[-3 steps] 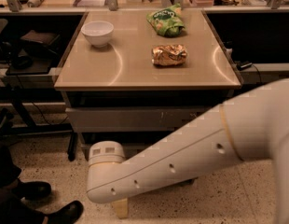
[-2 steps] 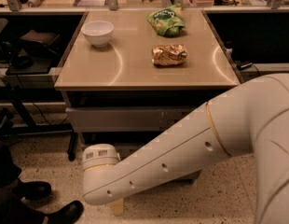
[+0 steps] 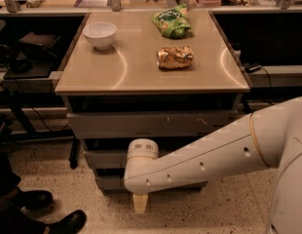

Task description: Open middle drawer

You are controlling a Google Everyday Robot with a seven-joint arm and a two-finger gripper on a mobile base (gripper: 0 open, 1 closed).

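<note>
The middle drawer is a plain grey flat front under the taller scratched drawer of the tan-topped cabinet. It looks closed, and my white arm crosses in front of its right part. The arm bends at an elbow joint right in front of the drawer. Below the joint a pale beige piece, my gripper, points down at the floor in front of the lowest drawer.
On the cabinet top are a white bowl, a green chip bag and a brown snack bag. A person's black shoes stand on the speckled floor at lower left. Dark shelving flanks the cabinet on both sides.
My arm's elbow joint and the gripper below it have moved right and a little up, closer to the drawer fronts. The drawers and the items on top have not moved.
</note>
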